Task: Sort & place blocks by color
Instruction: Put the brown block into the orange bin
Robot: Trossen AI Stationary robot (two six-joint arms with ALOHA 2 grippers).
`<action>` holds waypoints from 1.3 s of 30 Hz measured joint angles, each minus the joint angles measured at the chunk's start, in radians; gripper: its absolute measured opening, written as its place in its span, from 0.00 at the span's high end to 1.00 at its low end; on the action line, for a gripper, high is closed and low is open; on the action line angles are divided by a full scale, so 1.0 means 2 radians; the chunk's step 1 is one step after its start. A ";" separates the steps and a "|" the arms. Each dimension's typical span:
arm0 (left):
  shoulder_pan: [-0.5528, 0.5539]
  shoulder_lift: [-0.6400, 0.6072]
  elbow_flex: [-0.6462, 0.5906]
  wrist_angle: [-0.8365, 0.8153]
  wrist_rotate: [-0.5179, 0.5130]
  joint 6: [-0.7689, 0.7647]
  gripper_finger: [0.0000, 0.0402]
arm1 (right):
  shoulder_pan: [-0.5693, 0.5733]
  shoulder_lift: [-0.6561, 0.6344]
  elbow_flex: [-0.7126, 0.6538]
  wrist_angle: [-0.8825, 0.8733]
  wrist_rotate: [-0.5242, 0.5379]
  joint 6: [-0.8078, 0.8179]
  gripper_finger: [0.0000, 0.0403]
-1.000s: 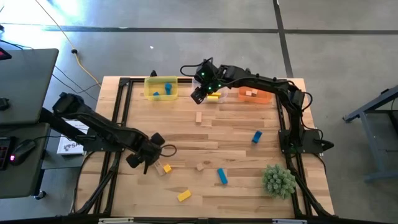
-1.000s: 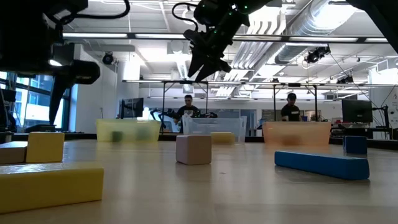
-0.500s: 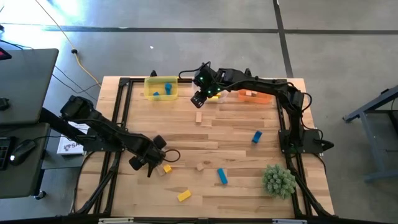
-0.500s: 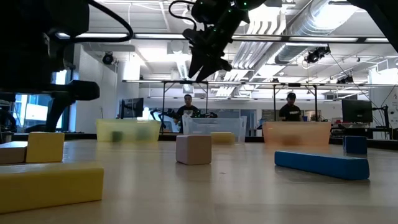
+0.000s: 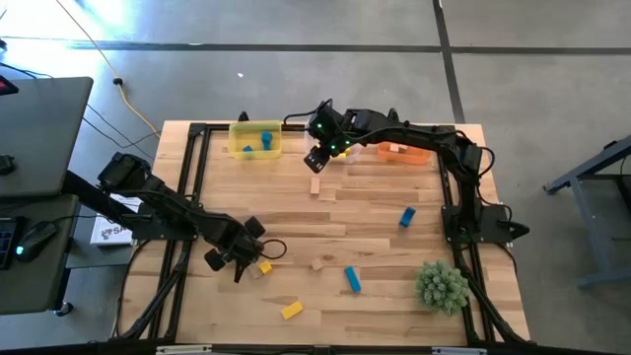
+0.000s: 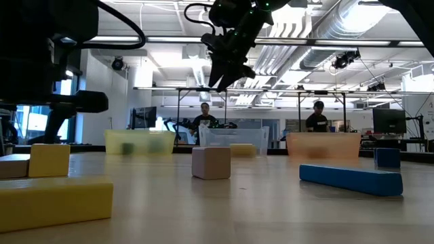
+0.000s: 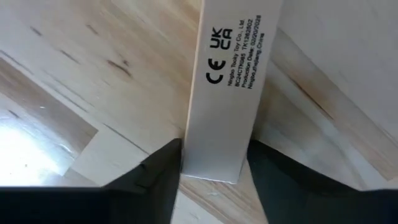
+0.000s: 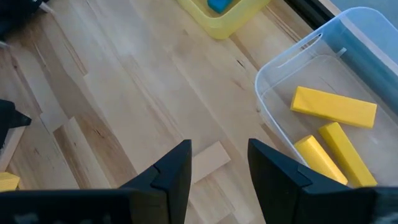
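My left gripper (image 5: 243, 260) is low on the table's near left, shut on a plain light-wood bar (image 7: 227, 74) that lies next to a yellow cube (image 5: 264, 266). My right gripper (image 5: 315, 158) hangs open in the air by the clear bin (image 8: 323, 81), which holds three yellow bars. A plain wood block (image 5: 315, 184) lies on the table below it and shows between the right fingers (image 8: 208, 160) without touching them. Loose on the table are a blue block (image 5: 407, 216), a blue bar (image 5: 351, 279), a plain cube (image 5: 317, 264) and a yellow bar (image 5: 291, 310). My left gripper has the plain bar's end (image 7: 214, 158) pinched between its two fingers, one on each long side. The fingers come from above, straight down, and lie along the bar. The bar lies flat on the table with its printed face up.
Along the far edge stand the yellow bin (image 5: 255, 139) with blue blocks, the clear bin (image 5: 335, 150) and the orange bin (image 5: 404, 150) with plain blocks. A spiky green plant ball (image 5: 441, 286) sits at the near right. People stand in the room behind.
My left gripper has come down over the plain bar beside the yellow cube. My right gripper has shifted slightly toward the near edge, away from the clear bin. The blocks have stayed where they were.
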 joint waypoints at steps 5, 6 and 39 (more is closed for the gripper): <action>0.001 0.000 0.000 -0.003 0.005 -0.017 0.76 | 0.000 0.000 0.000 -0.001 0.000 0.004 0.64; 0.002 0.000 0.000 -0.004 0.007 -0.021 0.76 | 0.000 0.000 0.000 -0.002 0.000 0.004 0.64; 0.094 -0.097 0.023 -0.112 0.025 -0.031 0.76 | -0.027 0.000 0.000 0.000 -0.002 -0.039 0.53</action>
